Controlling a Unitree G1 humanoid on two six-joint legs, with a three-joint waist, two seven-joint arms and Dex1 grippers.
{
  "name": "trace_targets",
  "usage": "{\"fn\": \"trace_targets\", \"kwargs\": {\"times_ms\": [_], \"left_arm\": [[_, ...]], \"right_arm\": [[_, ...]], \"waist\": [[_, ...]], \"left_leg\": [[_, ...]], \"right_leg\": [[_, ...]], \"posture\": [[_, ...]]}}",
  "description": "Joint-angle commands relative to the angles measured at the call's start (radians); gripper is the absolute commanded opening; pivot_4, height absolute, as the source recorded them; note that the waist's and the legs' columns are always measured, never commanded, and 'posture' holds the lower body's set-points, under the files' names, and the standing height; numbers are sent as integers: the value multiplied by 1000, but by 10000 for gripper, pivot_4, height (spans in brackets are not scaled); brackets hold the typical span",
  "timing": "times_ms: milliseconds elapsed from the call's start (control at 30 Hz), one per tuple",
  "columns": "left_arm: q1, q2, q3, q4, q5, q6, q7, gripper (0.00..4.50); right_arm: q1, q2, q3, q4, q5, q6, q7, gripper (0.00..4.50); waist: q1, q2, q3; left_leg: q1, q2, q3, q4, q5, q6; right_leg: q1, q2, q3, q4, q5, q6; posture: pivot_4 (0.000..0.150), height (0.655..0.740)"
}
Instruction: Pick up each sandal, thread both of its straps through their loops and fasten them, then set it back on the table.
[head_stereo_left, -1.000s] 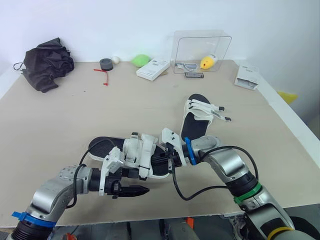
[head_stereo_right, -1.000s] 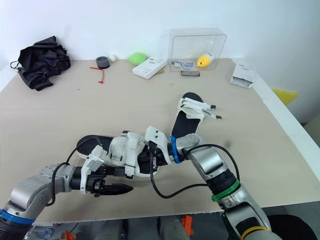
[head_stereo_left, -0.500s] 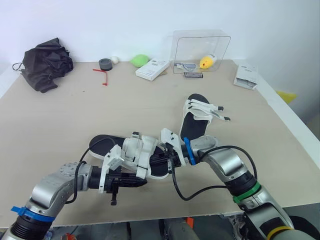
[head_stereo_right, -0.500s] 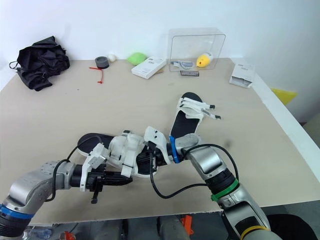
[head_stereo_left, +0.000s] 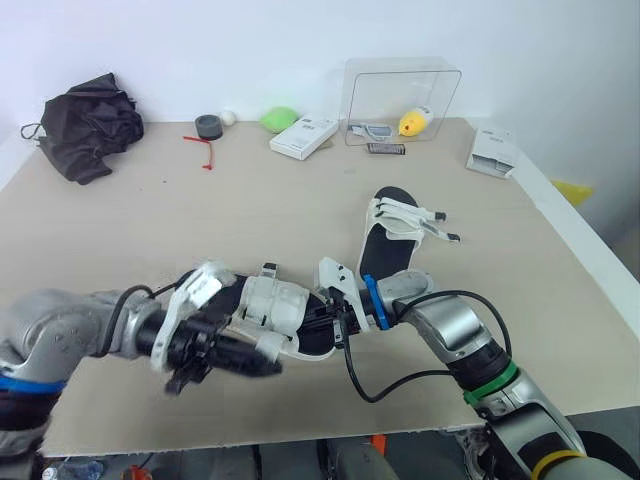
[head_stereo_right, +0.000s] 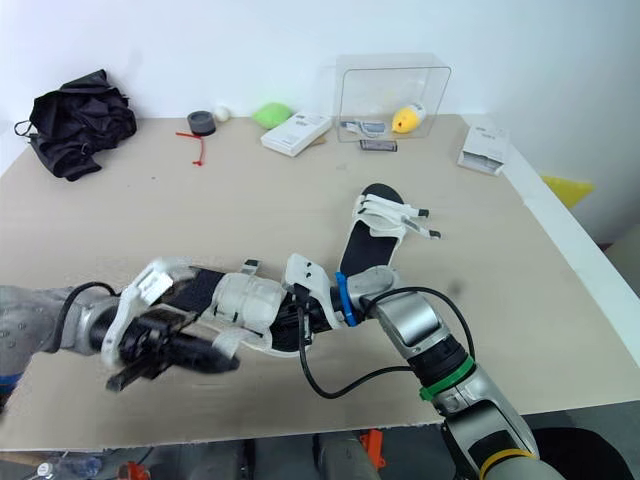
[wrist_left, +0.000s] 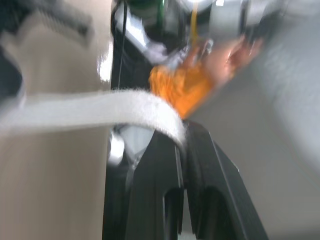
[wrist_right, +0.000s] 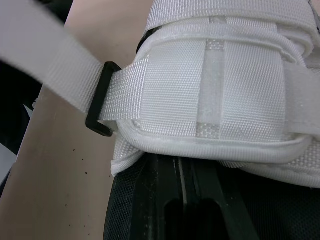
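Note:
The near sandal (head_stereo_left: 275, 312), black-soled with white straps, lies near the table's front edge between my two grippers. My left gripper (wrist_left: 182, 145) is shut on the end of one white strap (wrist_left: 100, 112), which stretches away from the sandal; in the left eye view this gripper (head_stereo_left: 215, 355) sits at the sandal's front left. The same strap (wrist_right: 55, 65) runs through a black loop (wrist_right: 100, 122). My right gripper (head_stereo_left: 325, 320) is shut on the sandal's right side, its fingers (wrist_right: 165, 200) under the white upper. The second sandal (head_stereo_left: 395, 240) lies further back on the right with its straps loose.
Along the table's back edge are a black cloth (head_stereo_left: 90, 125), a tape roll (head_stereo_left: 210, 127), a green object (head_stereo_left: 282, 120), a white box (head_stereo_left: 305, 137) and a clear container (head_stereo_left: 400, 100) with a yellow object. Another white box (head_stereo_left: 493, 152) lies near the right edge.
My left gripper has closed on the strap end, and its hand has turned and risen. The right gripper keeps its hold.

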Motion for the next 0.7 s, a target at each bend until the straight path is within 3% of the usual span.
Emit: {"fn": "trace_targets", "kwargs": {"times_ms": [33,233,567,700], "left_arm": [[-67,-108,78,136,-95,20,218,588],[-120,-250,75,309,-58,64,452,588],[-299,-382,57,511,44,157,614,588],[-331,-369,15,521,126,202,599,14611]], "right_arm": [[-2,-4,7,25,-14,7,-13,0],[2,-6,6,19,-13,10,-18,0],[6,-3,7,16,-12,10,-29,0],[7,1,6,15,-12,9,-35,0]], "waist": [[0,-1,0],[4,0,0],[12,0,-1],[11,0,-1]], "left_leg": [[0,0,-1,1,0,0],[0,0,-2,2,0,0],[0,-4,-3,4,4,-3],[-1,-5,-3,5,5,-3]], "right_leg": [[0,0,0,0,0,0],[1,0,0,0,2,0],[3,-1,0,0,6,4],[3,-1,2,0,6,5]], "posture": [[1500,7400],[1500,7400],[1500,7400],[1500,7400]]}}
